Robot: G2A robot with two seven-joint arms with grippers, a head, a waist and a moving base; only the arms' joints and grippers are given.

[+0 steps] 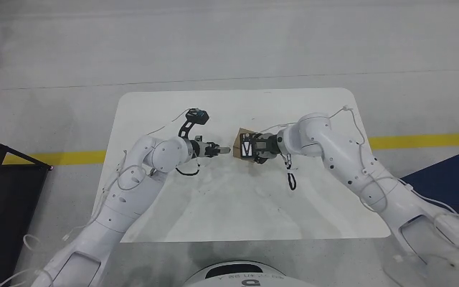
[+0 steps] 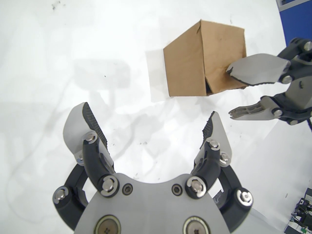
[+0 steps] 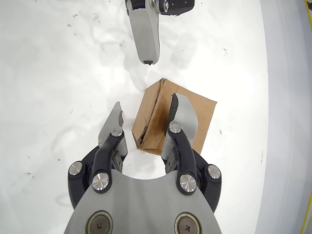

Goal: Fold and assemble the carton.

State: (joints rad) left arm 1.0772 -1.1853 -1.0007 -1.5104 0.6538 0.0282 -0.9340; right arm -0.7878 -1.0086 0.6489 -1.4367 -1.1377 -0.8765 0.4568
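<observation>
Top view: spread left gripper (image 1: 226, 150) near carton (image 1: 244, 134); spread right gripper (image 1: 250, 148) straddles it.

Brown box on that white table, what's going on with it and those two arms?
A two-armed robot is assembling a small cardboard carton on the white table. The right gripper has its jaws open around one corner of the carton, one jaw lying against a side panel. The left gripper sits apart from the carton, facing it, jaws open and holding nothing. The carton is folded into a box shape, though the end by the right gripper looks not yet closed.
</observation>
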